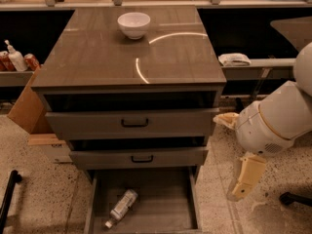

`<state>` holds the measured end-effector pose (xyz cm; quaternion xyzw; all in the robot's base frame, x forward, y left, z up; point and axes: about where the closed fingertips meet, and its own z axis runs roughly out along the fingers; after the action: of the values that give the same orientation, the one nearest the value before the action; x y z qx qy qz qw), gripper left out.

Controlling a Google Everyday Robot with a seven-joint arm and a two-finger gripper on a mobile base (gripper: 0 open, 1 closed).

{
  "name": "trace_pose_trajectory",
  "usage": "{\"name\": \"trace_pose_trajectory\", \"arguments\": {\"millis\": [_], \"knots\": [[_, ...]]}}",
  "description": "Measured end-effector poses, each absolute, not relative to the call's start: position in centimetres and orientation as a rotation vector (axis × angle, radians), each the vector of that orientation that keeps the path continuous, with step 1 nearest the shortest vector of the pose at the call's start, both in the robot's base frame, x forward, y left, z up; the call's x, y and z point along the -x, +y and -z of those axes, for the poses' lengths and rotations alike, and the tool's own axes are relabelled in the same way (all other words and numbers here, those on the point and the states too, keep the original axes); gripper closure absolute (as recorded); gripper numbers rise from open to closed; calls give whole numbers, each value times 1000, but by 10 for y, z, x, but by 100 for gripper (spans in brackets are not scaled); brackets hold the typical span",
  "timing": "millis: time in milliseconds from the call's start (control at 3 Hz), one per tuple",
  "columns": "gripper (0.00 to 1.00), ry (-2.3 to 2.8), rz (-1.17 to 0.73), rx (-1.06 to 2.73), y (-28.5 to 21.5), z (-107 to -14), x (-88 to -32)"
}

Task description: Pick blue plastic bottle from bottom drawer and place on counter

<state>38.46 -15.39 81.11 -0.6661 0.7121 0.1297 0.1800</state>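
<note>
The blue plastic bottle (121, 207) lies on its side on the floor of the open bottom drawer (161, 206), at its left, cap toward the front. The counter (97, 57) tops the drawer cabinet. My gripper (245, 179) hangs at the right of the cabinet, over the floor, level with the bottom drawer and well right of the bottle. It holds nothing that I can see.
A white bowl (133, 25) stands at the back of the counter. Two drawers with black bar handles (134, 123) sit above the bottom drawer. A pump bottle (15, 57) and cans stand on a shelf at the left. A cardboard box (27, 106) leans beside the cabinet.
</note>
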Motion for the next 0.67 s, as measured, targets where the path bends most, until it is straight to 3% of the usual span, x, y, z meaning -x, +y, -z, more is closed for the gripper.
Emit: {"name": "trace_pose_trajectory", "arguments": {"millis": [667], "knots": [[0,1964,-389,1919,-149,-789,-390]]}}
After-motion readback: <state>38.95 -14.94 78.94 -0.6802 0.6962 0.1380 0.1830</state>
